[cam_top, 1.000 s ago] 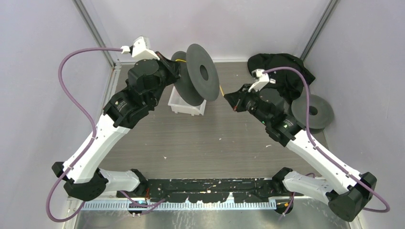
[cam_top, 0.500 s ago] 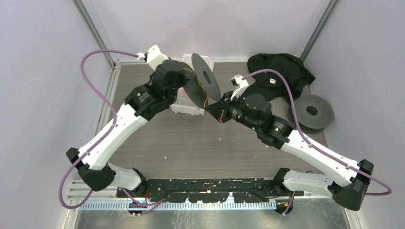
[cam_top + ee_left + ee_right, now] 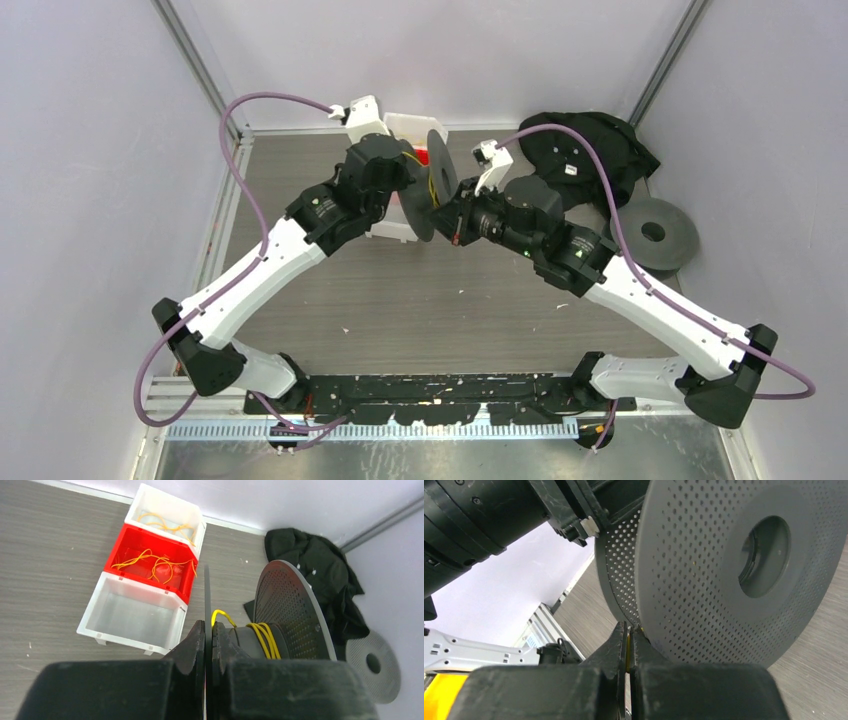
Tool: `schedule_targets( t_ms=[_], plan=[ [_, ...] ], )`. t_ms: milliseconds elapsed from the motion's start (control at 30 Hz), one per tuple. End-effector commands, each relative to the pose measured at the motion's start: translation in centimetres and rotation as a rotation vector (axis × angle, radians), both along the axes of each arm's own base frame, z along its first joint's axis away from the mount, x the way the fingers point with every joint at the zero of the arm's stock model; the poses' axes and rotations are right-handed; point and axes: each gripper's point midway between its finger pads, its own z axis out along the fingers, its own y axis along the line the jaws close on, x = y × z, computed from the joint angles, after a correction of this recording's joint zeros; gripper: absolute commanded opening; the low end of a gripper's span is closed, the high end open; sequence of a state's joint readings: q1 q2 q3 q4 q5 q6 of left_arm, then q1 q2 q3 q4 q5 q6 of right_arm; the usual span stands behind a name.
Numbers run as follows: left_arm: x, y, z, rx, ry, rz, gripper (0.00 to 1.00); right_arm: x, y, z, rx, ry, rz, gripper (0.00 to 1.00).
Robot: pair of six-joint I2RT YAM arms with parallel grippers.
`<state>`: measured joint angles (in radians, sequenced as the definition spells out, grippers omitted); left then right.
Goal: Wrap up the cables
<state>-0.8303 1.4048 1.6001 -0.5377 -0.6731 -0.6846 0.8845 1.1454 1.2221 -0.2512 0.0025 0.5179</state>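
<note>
My left gripper (image 3: 208, 635) is shut on the thin near flange of a dark grey spool (image 3: 292, 615), held up edge-on above the bins; it also shows in the top view (image 3: 428, 190). A yellow cable (image 3: 265, 637) is wound a few turns round the spool's hub. My right gripper (image 3: 629, 635) is shut on the free end of that yellow cable (image 3: 628, 652), right beside the spool's perforated flange (image 3: 724, 570). More yellow cables lie loose in the red bin (image 3: 152, 565) and the far white bin (image 3: 167, 517).
A near white bin (image 3: 132, 612) stands empty beside the red one. A second grey spool (image 3: 655, 233) lies flat at the right. A black cloth (image 3: 590, 145) is heaped at the back right. Walls close in at the back and sides.
The left arm has swung the spool right and turned it edge-on. The right arm has moved left up to the spool, still pinching the cable end.
</note>
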Motion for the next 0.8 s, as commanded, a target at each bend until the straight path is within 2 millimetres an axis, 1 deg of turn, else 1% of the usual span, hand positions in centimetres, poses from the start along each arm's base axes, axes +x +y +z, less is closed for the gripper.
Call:
schedule_targets(
  t_ms=[0, 67, 167, 300, 433, 533, 633, 767],
  plan=[
    [-0.9, -2.0, 1.7, 0.074, -0.105, -0.192, 0.0, -0.4, -0.1, 6.7, 0.118, -0.119, 0.014, 0.0],
    [-1.3, -2.6, 1.2, 0.128, -0.12, -0.266, 0.01, 0.1, -0.5, 6.8, 0.097, -0.129, -0.019, 0.0],
    [-2.2, -3.5, 0.8, 0.191, -0.153, -0.381, 0.0, 0.1, -0.7, 6.8, 0.074, -0.142, -0.017, 0.0],
    [-3.2, -4.1, 0.2, 0.294, -0.177, -0.504, 0.01, -0.1, -0.8, 6.7, 0.039, -0.148, -0.004, 0.0],
    [-4.8, -5.3, -0.7, 0.381, -0.198, -0.671, 0.0, -0.4, -1.2, 6.9, -0.002, -0.165, 0.01, 0.0],
    [-6.1, -5.9, -1.0, 0.407, -0.22, -0.772, 0.01, -0.5, -1.5, 7.0, -0.05, -0.181, 0.019, 0.0],
    [-6.8, -6.0, -1.1, 0.43, -0.233, -0.821, 0.01, -1.3, -1.5, 7.4, -0.087, -0.199, 0.072, 0.0],
    [-6.3, -5.6, -1.5, 0.434, -0.199, -0.787, 0.01, -1.8, -1.6, 7.9, -0.1, -0.212, 0.1, 0.0]
  ],
)
